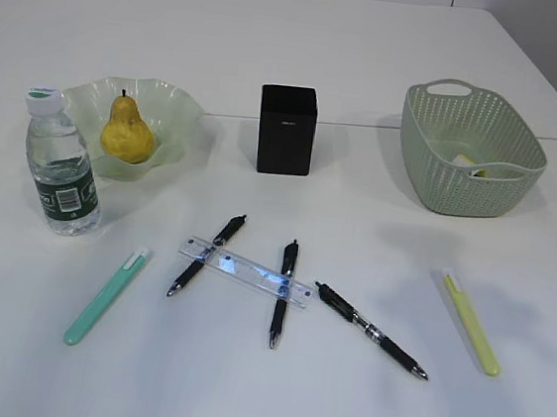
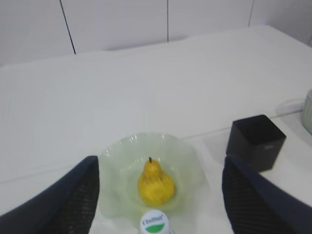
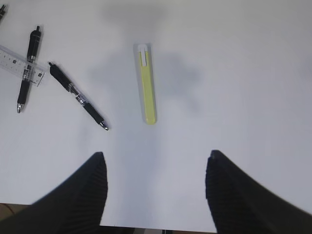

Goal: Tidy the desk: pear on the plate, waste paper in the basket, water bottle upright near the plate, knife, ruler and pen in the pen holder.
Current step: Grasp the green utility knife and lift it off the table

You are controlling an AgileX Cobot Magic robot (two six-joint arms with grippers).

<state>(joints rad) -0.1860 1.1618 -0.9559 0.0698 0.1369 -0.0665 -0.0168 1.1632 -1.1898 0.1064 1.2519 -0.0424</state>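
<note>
With the pear (image 1: pixel 127 131) already sitting in the ruffled glass plate (image 1: pixel 179 108) at the upper left of the exterior view, the water bottle (image 1: pixel 61 164) upright just beside it, and something pale lying in the green basket (image 1: pixel 431 175) at upper right, the stationery appears to be what remains. The yellow utility knife (image 3: pixel 147 84) looks like the likely next pick for the right gripper (image 3: pixel 155 192).

In the right wrist view the knife lies upper centre, pointing up and down the frame, with the spread, empty fingers (image 3: pixel 92 190) at the bottom edge, well apart from it. A good grasp would come straight down across the narrow width near its middle, so it hangs balanced for dropping into the black pen holder (image 1: pixel 287 130), which stands centre in the exterior view.

Three black pens, one being (image 1: pixel 371 331), and a clear ruler (image 1: pixel 244 271) lie crossed in the lower centre; a teal knife (image 1: pixel 106 296) lies lower left.

The left gripper (image 2: pixel 158 195) hangs open well short of the plate, holding nothing.
</note>
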